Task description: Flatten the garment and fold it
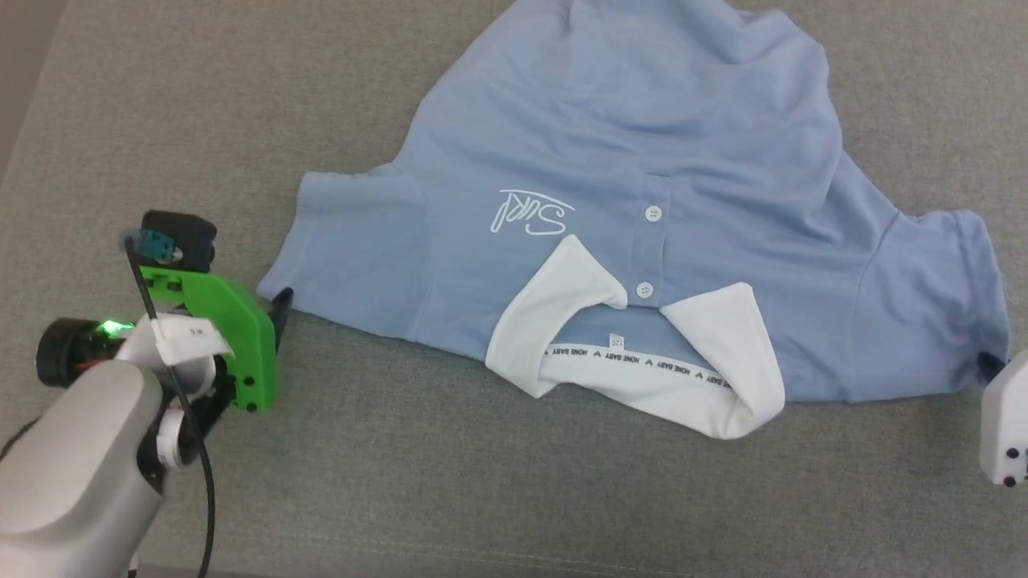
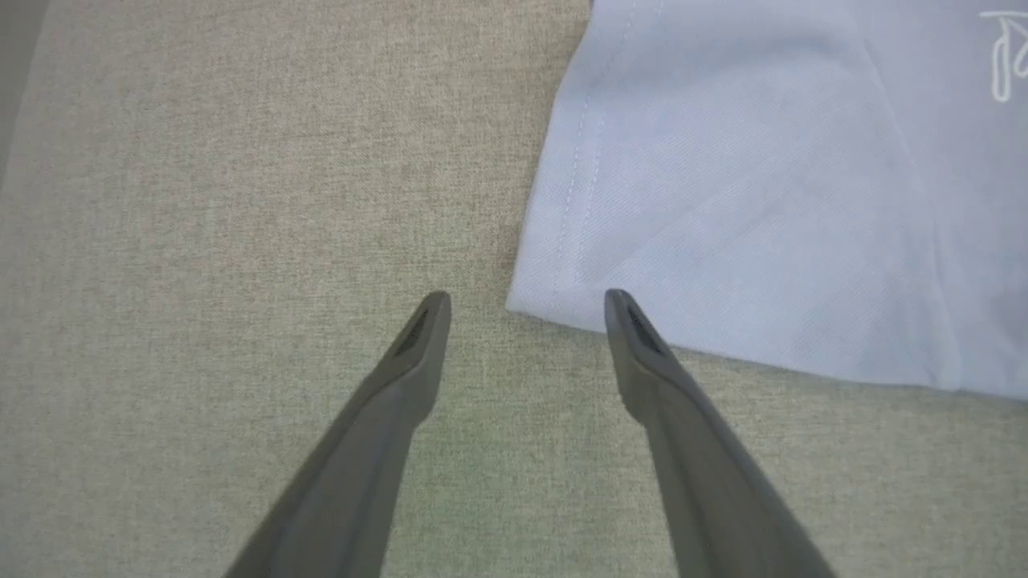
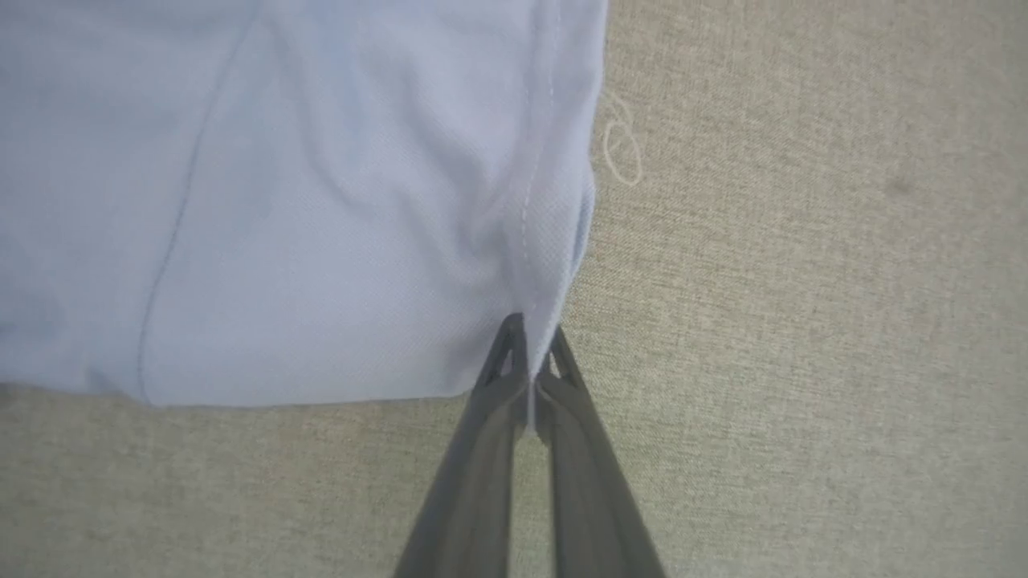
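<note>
Light blue knit with a white collar: the garment (image 1: 626, 144) lies face up on the grey woven worktop (image 1: 482, 498). Its collar (image 1: 562, 305) faces the near edge and the body runs away to the far side, with the hem out of frame. You will note it is not yet flat. The body bunches and skews towards the far right, with soft ridges across the chest. The two collar wings are splayed open over the neck tape. The left sleeve (image 1: 353, 225) lies fairly smooth; the right sleeve (image 1: 923, 305) puckers near its cuff.

Your right pincer (image 3: 530, 345) is clamped tight on the near corner of the right sleeve's cuff, with cloth pinched between the tips. Your left pincer (image 2: 526, 309) stands fully open, close to the worktop, and its fingers straddle the near corner of the left sleeve. One tip overlaps the cloth edge; nothing is gripped.

Assessment: flattening is in its opening stage. One sleeve corner is secured and the other awaits closure. Spreading the shoulders, smoothing the body and every fold are outstanding. No fold line is visible anywhere on the garment.
</note>
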Tool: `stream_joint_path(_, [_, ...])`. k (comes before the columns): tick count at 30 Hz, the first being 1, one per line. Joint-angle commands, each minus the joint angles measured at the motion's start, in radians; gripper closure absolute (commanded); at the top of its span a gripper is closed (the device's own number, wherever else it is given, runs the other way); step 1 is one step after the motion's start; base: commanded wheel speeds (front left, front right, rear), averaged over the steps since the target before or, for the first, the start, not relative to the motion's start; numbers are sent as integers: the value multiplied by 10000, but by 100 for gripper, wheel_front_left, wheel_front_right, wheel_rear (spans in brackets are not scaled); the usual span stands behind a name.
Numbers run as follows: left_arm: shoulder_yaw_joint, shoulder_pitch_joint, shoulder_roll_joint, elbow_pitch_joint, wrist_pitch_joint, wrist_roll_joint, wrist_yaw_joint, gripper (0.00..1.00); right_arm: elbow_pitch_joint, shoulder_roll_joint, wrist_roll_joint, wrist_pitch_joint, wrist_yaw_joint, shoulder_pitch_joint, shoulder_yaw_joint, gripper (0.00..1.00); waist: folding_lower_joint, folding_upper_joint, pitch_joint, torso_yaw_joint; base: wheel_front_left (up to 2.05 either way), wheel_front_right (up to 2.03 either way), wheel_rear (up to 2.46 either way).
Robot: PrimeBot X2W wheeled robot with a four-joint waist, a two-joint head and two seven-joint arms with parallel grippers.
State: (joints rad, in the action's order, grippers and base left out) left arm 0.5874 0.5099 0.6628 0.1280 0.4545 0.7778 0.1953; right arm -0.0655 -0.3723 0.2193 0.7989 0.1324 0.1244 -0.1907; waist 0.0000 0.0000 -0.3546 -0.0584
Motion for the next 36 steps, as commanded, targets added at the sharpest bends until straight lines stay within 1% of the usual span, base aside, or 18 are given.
stream_joint_path(1, [26,214,104,95,190,58,-50,0,-70,77,-67,-98,-17,153,36,100,0,0,-164,162,0,0,0])
stream_joint_path(6, [183,431,195,373,680,64,-107,0,-92,220,-152,-217,-17,188,55,100,0,0,-407,338,0,0,0])
stream_joint_path(13, [318,429,249,642,744,-20,-129,0,-27,361,-246,-367,-17,235,27,100,0,0,-672,507,0,0,0])
stream_joint_path(19, [553,296,214,927,1146,102,-209,0,4,392,-301,-418,-17,267,19,100,0,0,-809,572,0,0,0])
stream_joint_path(20, [600,262,188,962,1261,174,-258,33,11,388,-306,-421,-17,271,22,100,0,0,-815,576,0,0,0])
stream_joint_path(21, [648,237,164,975,1350,245,-343,93,20,382,-310,-424,-17,277,26,100,0,0,-821,580,0,0,0])
stream_joint_path(22, [655,226,133,979,1365,304,-393,100,29,378,-312,-427,-17,282,26,100,0,0,-817,578,0,0,0])
stream_joint_path(25, [592,151,-22,999,1306,527,-440,100,92,327,-320,-449,-17,271,40,100,0,0,-690,551,0,0,0])
stream_joint_path(28, [555,76,-50,1012,1067,519,-450,100,125,230,-261,-510,-17,290,91,100,0,0,-448,519,0,0,0])
stream_joint_path(32, [425,-32,-17,894,524,449,-470,100,154,25,-70,-618,-17,372,188,100,0,0,13,453,0,0,0])
stream_joint_path(36, [227,-141,81,505,-202,298,-463,100,96,-296,354,-786,-17,485,354,100,0,0,520,376,0,0,0])
